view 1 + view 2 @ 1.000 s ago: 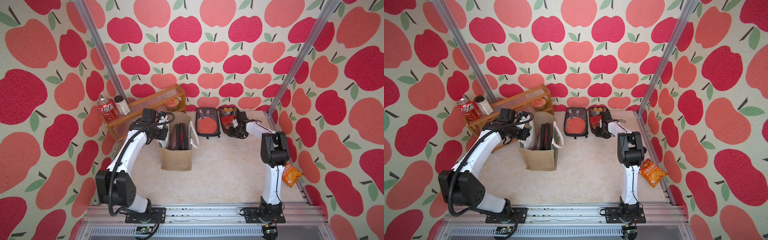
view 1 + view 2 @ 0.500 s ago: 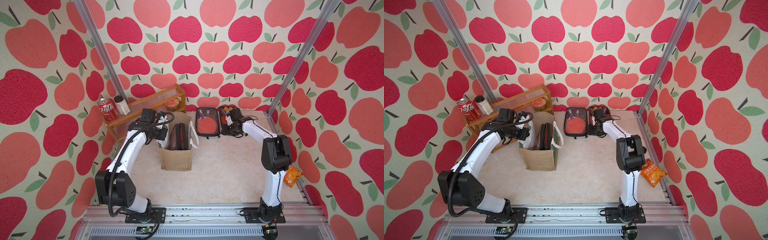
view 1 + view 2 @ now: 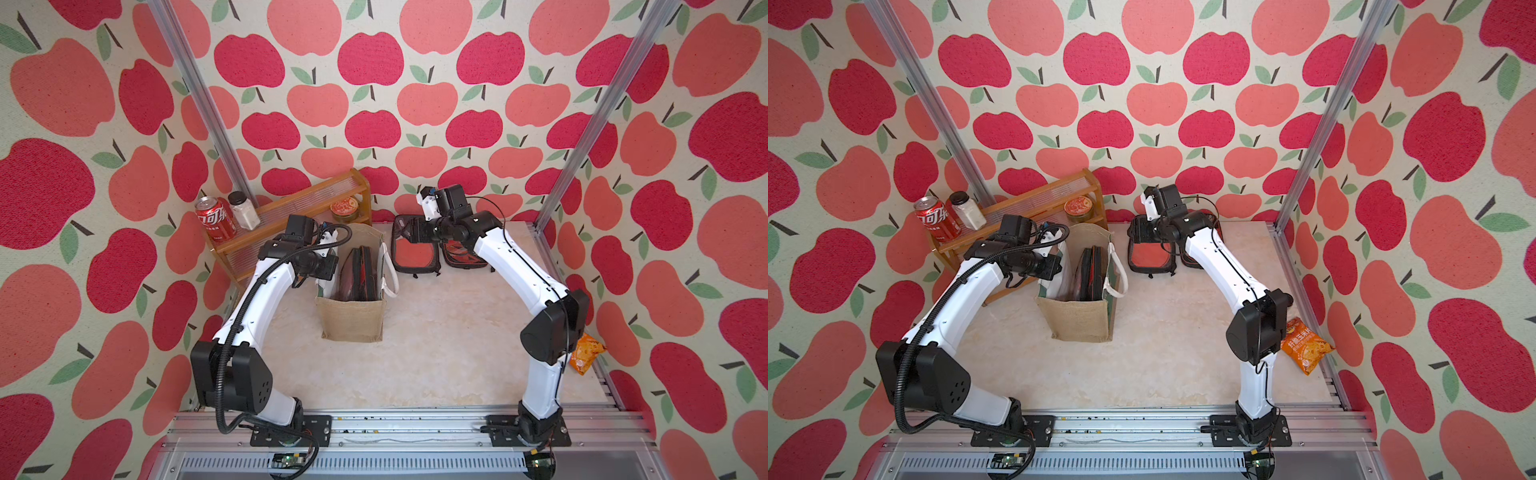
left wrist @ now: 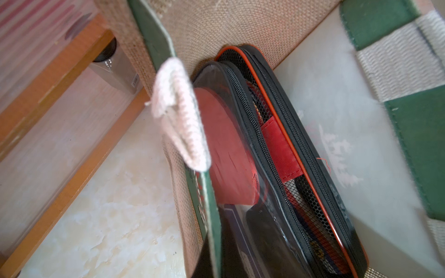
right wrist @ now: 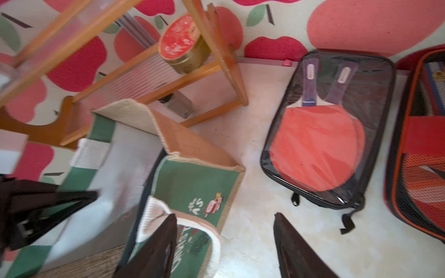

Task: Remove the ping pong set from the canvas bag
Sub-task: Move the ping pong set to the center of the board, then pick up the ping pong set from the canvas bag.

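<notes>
The canvas bag (image 3: 351,316) stands mid-table in both top views, its mouth open. A zipped ping pong set (image 3: 360,270) stands upright inside it; the left wrist view shows its clear cover, red paddle and mesh side (image 4: 277,154). My left gripper (image 3: 328,266) is shut on the bag's left wall, with the green-edged rim (image 4: 207,216) pinched in its jaws. My right gripper (image 3: 411,232) hovers above the table just right of the bag. Its jaws stand open and empty (image 5: 224,215), and the white rope handle (image 5: 154,211) lies beside one finger.
Two more paddle cases lie flat at the back: a clear-fronted one (image 3: 415,254) and a red mesh one (image 3: 459,254). A wooden rack (image 3: 291,216) at back left holds a cola can (image 3: 215,218), a shaker (image 3: 243,210) and a tin (image 3: 344,206). A snack packet (image 3: 586,353) lies at the right edge.
My right gripper has lifted off the cases at the back right and swung left towards the bag, its jaws widening. The left arm and the bag have not moved.
</notes>
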Tool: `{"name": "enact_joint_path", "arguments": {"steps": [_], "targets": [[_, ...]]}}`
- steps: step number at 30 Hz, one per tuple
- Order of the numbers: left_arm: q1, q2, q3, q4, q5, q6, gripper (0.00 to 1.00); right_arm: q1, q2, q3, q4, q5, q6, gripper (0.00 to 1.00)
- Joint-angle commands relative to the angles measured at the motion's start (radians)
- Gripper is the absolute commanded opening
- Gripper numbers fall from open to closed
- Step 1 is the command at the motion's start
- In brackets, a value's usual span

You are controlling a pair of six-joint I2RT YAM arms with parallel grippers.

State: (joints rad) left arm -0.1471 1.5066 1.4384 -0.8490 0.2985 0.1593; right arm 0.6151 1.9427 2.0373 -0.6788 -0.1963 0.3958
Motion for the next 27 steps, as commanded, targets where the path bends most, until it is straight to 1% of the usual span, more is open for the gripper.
{"name": "enact_joint_path", "arguments": {"steps": [1,8,13,19,23,27], "targets": [[-0.005,-0.002,0.045,-0.004,0.006,0.011,0.0,0.036,0.049,0.106,-0.025,-0.1,0.049,0.65],[-0.005,-0.006,0.056,-0.004,-0.005,0.004,0.0,0.12,0.156,0.334,-0.158,-0.075,-0.008,0.64],[-0.005,0.0,0.075,-0.007,-0.002,-0.007,0.0,0.158,0.193,0.373,-0.185,-0.094,-0.014,0.62],[-0.016,0.013,0.089,-0.004,-0.009,-0.013,0.0,0.203,0.243,0.394,-0.216,-0.089,-0.032,0.61],[-0.03,0.018,0.093,-0.007,-0.015,-0.011,0.0,0.232,0.311,0.476,-0.274,-0.07,-0.048,0.6],[-0.043,0.021,0.09,-0.005,-0.025,-0.006,0.0,0.24,0.384,0.557,-0.341,-0.041,-0.041,0.58]]}}
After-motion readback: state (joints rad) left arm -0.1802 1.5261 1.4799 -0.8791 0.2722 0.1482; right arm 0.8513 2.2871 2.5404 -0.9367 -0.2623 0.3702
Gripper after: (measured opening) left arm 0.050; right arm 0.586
